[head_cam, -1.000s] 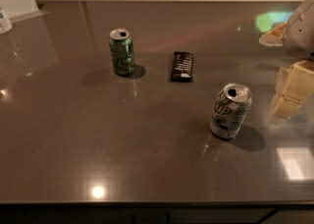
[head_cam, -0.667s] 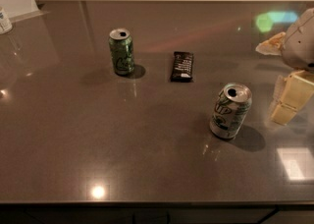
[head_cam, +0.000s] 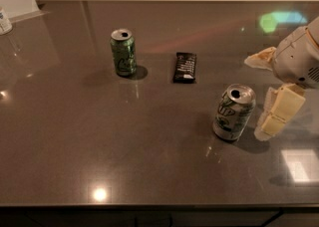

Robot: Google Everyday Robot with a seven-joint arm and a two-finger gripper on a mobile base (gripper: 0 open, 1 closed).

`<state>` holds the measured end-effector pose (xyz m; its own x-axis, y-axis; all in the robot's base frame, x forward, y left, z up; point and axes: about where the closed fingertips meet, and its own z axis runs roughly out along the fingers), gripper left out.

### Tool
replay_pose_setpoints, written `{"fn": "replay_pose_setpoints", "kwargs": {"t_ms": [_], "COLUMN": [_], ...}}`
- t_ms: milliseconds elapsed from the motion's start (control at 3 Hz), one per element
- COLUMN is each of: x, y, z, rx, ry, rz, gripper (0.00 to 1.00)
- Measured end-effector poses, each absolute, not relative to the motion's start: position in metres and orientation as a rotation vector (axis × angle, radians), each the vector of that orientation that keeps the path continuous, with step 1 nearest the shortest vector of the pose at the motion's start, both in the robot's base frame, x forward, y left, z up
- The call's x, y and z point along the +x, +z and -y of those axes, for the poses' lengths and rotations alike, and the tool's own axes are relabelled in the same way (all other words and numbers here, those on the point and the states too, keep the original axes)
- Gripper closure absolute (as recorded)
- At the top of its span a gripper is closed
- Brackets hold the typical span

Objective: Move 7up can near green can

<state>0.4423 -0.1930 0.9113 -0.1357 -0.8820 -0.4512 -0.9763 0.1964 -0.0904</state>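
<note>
The 7up can (head_cam: 234,112), silver-white with green markings, stands upright at the right of the dark grey counter (head_cam: 149,151). The green can (head_cam: 123,52) stands upright at the back left, far from it. My gripper (head_cam: 266,89) is at the right edge, just right of the 7up can and not touching it. It is open and empty: one pale finger (head_cam: 279,114) hangs close beside the can, and the other (head_cam: 259,57) sits farther back.
A black snack bar (head_cam: 185,66) lies flat between the two cans, nearer the back. A white container (head_cam: 4,21) stands at the far left edge. The counter's front edge runs along the bottom of the view.
My gripper has moved left and lower, closer to the 7up can. Both cans and the snack bar have stayed in place.
</note>
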Motion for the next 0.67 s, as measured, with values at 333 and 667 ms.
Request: {"fn": "replay_pose_setpoints", "kwargs": {"t_ms": [333, 667], "x": [0.4378, 0.4343], "y": [0.9059, 0.9008], "z": [0.1785, 0.1703], "rx": [-1.726, -1.722], "ry": [0.401, 0.430], "rz": [-2.041, -2.014], "gripper": [0.00, 0.17]}}
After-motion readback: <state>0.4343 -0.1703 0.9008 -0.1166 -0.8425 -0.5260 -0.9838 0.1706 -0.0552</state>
